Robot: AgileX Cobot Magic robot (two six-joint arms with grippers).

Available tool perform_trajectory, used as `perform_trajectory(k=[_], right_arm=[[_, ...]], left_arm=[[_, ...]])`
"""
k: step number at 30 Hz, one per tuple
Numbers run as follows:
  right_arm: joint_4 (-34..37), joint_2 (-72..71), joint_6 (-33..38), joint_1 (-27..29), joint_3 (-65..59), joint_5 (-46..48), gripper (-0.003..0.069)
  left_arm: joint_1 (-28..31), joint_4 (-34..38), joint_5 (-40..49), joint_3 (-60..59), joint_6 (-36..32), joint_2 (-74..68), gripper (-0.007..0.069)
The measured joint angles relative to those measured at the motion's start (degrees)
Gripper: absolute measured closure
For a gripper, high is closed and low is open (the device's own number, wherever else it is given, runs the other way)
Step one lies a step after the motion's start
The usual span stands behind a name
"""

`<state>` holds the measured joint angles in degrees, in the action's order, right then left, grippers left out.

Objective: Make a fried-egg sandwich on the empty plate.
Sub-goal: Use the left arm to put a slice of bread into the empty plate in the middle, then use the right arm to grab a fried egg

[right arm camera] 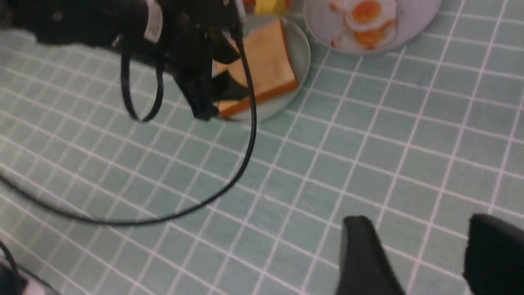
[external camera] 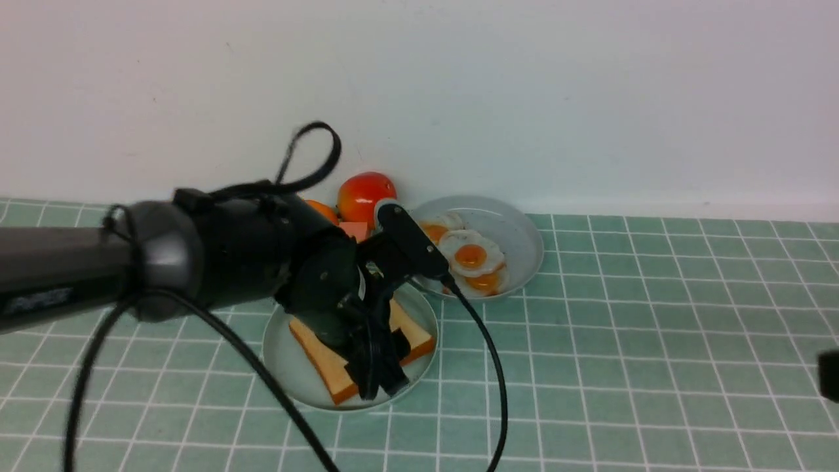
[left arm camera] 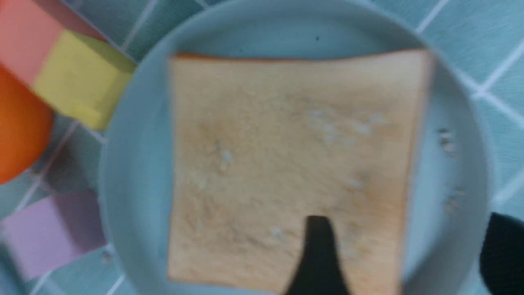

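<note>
One square golden toast slice (external camera: 320, 357) (left arm camera: 286, 164) (right arm camera: 266, 65) lies flat on the pale mint-green plate (external camera: 288, 367) (left arm camera: 135, 164) (right arm camera: 302, 55). My left gripper (external camera: 377, 383) (left arm camera: 407, 229) hangs open just above it. One of its fingers (left arm camera: 319, 254) is over the toast and the other is beyond the toast's edge, over the plate's rim; nothing is held. Several fried eggs (external camera: 472, 254) (right arm camera: 364, 16) lie on a bluish-white plate (external camera: 521, 229) (right arm camera: 413, 30) behind and to the right. My right gripper (right arm camera: 421, 229) is open over bare tiles at the right, empty.
A red tomato (external camera: 364, 193) and an orange (external camera: 322, 210) (left arm camera: 16, 127) sit against the wall behind the toast plate. Yellow (left arm camera: 82, 78), pink (left arm camera: 24, 41) and purple (left arm camera: 49, 233) blocks lie beside that plate. The left arm's black cable (external camera: 491, 367) hangs over the tiles.
</note>
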<state>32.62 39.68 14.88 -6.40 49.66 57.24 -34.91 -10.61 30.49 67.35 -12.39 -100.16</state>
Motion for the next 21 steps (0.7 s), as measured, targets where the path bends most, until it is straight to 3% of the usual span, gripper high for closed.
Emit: perform_trajectory(k=[3, 4, 6, 8, 10, 11, 12, 13, 18, 21], right_arm=[[1.3, 5.51, 0.7, 0.0, 1.71, -0.77, 0.0272], [1.5, 8.66, 1.02, 0.0, 2.87, -1.0, 0.0288], [1.55, 12.18, 1.4, 0.0, 4.23, -1.29, 0.0314], [1.55, 20.62, 2.1, 0.0, 8.0, -2.04, 0.0394], [1.72, 26.74, 2.36, -0.17, 11.05, -2.46, 0.0449], [1.72, 28.08, 2.36, -0.24, 11.76, -2.55, 0.0459], [1.72, 32.7, 2.46, -1.05, 14.29, -2.88, 0.0488], [1.65, 35.33, 2.48, -1.9, 15.82, -3.04, 0.0498], [-0.48, 50.11, 2.6, -6.42, 25.72, -3.41, 0.0501], [-1.37, 59.96, 2.6, -7.63, 33.65, -2.93, 0.0456]], left_arm=[[-0.69, 0.33, 3.38, 0.18, 6.38, 7.0, 0.0069], [-0.76, 0.64, 5.1, 0.47, 11.68, 11.56, 0.0096], [-0.89, 0.79, 6.83, 0.59, 15.65, 15.87, 0.0141], [-0.9, 0.79, 9.7, -0.32, 22.81, 25.06, 0.0288], [-0.9, 1.01, 10.19, -3.4, 24.69, 33.12, 0.0444], [-0.9, 1.02, 10.19, -3.81, 24.9, 33.94, 0.0444], [-0.9, 1.41, 9.76, -7.2, 25.45, 39.7, 0.0564], [-0.9, 1.6, 9.01, -10.03, 25.65, 43.8, 0.0613], [-0.9, 1.88, 3.0, -23.96, 27.44, 61.15, 0.0638], [-0.9, 1.47, -0.76, -31.61, 30.66, 69.61, 0.0638]])
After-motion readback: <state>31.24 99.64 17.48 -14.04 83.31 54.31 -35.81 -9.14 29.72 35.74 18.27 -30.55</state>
